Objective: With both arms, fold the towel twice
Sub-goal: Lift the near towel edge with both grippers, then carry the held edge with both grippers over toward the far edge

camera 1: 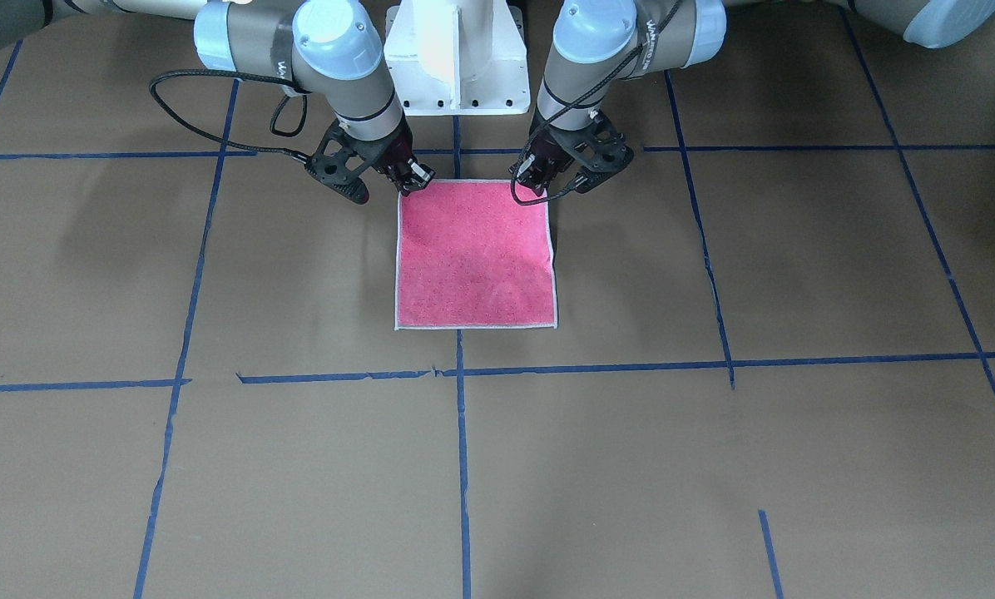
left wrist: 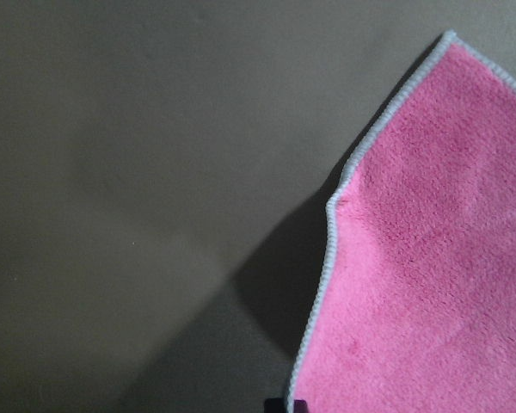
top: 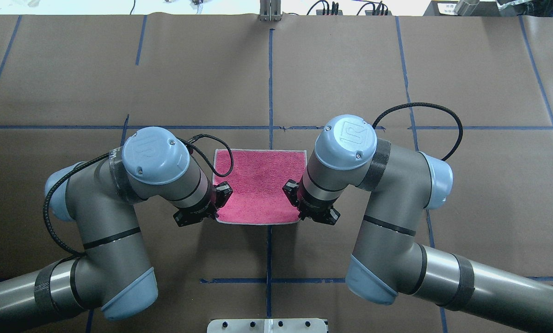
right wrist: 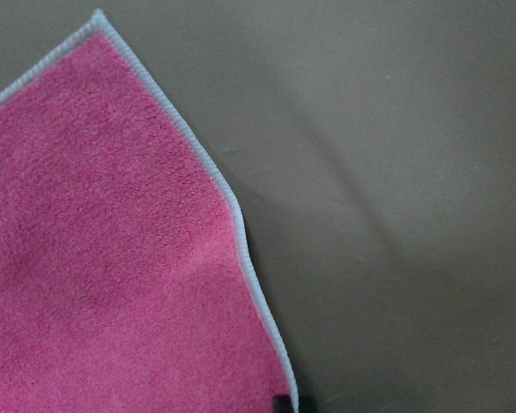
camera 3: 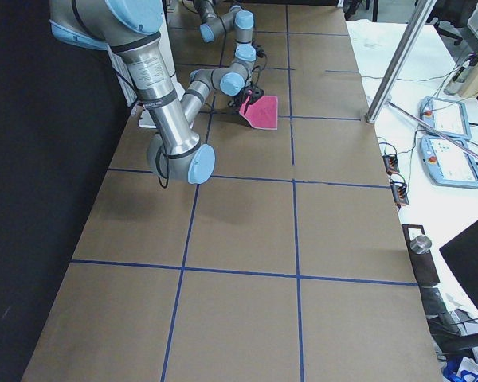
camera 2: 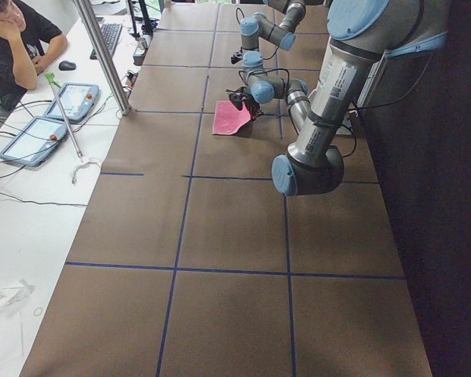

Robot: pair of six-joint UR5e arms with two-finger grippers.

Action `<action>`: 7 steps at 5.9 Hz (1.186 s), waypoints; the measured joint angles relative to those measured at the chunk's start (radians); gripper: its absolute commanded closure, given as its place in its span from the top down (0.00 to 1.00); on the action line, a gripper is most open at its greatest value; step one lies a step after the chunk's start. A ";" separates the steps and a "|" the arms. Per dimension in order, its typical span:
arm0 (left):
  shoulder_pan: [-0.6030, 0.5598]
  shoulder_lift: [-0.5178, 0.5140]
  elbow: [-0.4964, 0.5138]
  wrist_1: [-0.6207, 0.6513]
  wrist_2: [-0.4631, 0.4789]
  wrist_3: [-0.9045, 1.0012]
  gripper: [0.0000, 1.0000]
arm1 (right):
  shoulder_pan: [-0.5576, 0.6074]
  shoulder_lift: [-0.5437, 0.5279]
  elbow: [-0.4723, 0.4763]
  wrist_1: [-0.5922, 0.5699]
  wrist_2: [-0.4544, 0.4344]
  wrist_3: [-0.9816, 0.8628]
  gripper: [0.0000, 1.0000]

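Observation:
The towel [camera 1: 474, 258] lies pink face up with a whitish border, its near edge held up off the brown table in front of the robot base; it also shows in the overhead view [top: 258, 189]. My left gripper [camera 1: 533, 190] is at the towel's near left corner [top: 214, 210] and looks shut on it. My right gripper [camera 1: 410, 181] is at the near right corner [top: 304, 209] and looks shut on it. In both wrist views the towel edge [left wrist: 331, 258] [right wrist: 241, 241] bends upward over a shadow toward the held corner. The fingertips are hidden under the wrists in the overhead view.
The white pedestal base [camera 1: 456, 58] stands just behind the grippers. Blue tape lines [camera 1: 460, 433] divide the brown table. A seated operator [camera 2: 16, 39], tablets [camera 2: 31, 137] and a metal post [camera 2: 102, 55] are beyond the far edge.

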 measured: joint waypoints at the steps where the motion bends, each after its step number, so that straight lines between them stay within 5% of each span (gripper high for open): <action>1: -0.004 -0.001 0.002 -0.004 -0.001 0.001 0.00 | 0.003 0.000 -0.012 0.003 0.002 -0.001 0.05; 7: -0.078 -0.042 0.068 -0.052 -0.065 -0.032 0.00 | 0.029 0.017 -0.058 0.012 0.035 -0.002 0.04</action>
